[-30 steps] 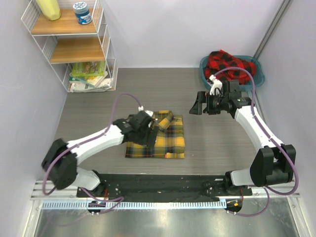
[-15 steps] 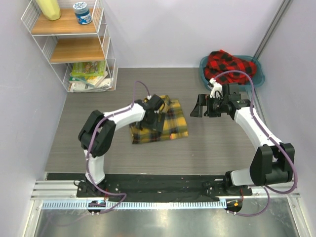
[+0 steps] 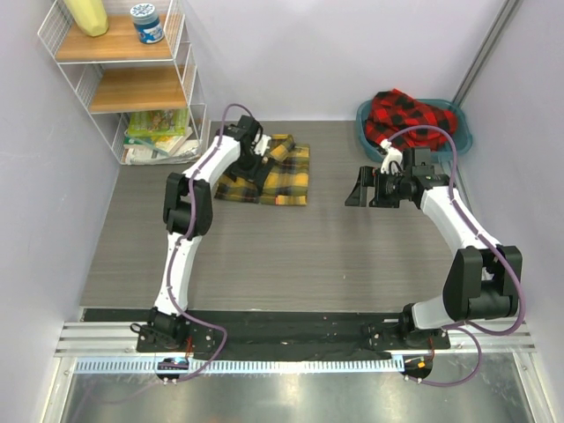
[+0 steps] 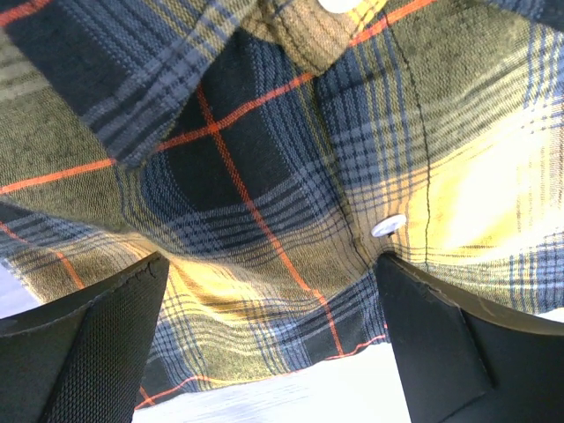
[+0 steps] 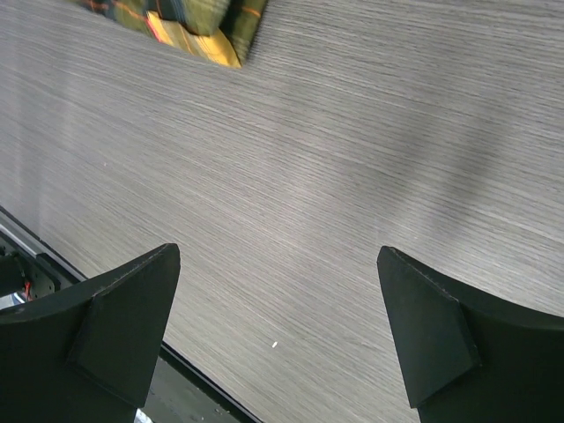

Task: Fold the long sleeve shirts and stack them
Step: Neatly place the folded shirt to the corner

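Note:
The yellow-and-black long sleeve shirt (image 3: pixel 280 174) lies folded on the table at the back, left of centre. My left gripper (image 3: pixel 253 167) is stretched far out and sits low on the shirt's left part, open. In the left wrist view the plaid cloth (image 4: pixel 264 176) fills the frame, and the two black fingers (image 4: pixel 88 344) stand wide apart over it with no cloth pinched. The red-and-black shirt (image 3: pixel 407 115) is heaped in the teal basin (image 3: pixel 462 137) at the back right. My right gripper (image 3: pixel 356 189) hangs open above bare table, and a corner of the yellow shirt (image 5: pixel 198 26) shows at its view's top.
A white wire shelf (image 3: pixel 119 79) with a jar, a yellow bottle and packets stands in the back left corner, close to the yellow shirt. Walls close in on the left, back and right. A black rail (image 3: pixel 282 330) runs along the near edge.
The left arm has swept out to the back left, sliding the folded yellow shirt from the table's middle toward the shelf. The right gripper has shifted slightly to the right.

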Controlling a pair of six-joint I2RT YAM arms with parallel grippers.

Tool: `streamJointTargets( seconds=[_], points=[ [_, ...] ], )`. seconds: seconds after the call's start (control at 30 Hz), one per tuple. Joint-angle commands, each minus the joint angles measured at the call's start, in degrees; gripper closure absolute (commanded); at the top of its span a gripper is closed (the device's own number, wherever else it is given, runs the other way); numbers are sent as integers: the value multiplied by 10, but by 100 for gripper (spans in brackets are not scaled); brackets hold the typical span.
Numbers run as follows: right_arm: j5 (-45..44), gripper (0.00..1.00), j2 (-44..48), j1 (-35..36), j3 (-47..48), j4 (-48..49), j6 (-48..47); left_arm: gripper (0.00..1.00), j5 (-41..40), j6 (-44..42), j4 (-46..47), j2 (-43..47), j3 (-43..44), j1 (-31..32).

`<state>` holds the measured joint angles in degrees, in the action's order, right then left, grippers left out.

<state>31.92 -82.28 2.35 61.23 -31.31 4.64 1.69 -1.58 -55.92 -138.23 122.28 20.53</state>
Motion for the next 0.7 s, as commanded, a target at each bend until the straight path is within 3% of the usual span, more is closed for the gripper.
streamJointTargets(
  seconds=[0.0, 0.13, 0.47, 0.6, 0.67],
  points=[
    [9, 0, -5, -5, 20, 14, -11, 2, -41, -76, -36, -73, 90, -38],
    [9, 0, -10, -7, 21, 13, -12, 1, -42, -74, -37, -121, 186, -44],
    [6, 0, -9, -9, 7, 14, -15, 0, -42, -33, 45, -153, 242, -61],
    [7, 0, -7, -9, 8, 13, -12, 0, -19, -11, 68, -103, 249, -59],
    [7, 0, 4, -9, 9, 9, -11, 0, -20, -9, 116, -49, 187, -48]
  ],
)
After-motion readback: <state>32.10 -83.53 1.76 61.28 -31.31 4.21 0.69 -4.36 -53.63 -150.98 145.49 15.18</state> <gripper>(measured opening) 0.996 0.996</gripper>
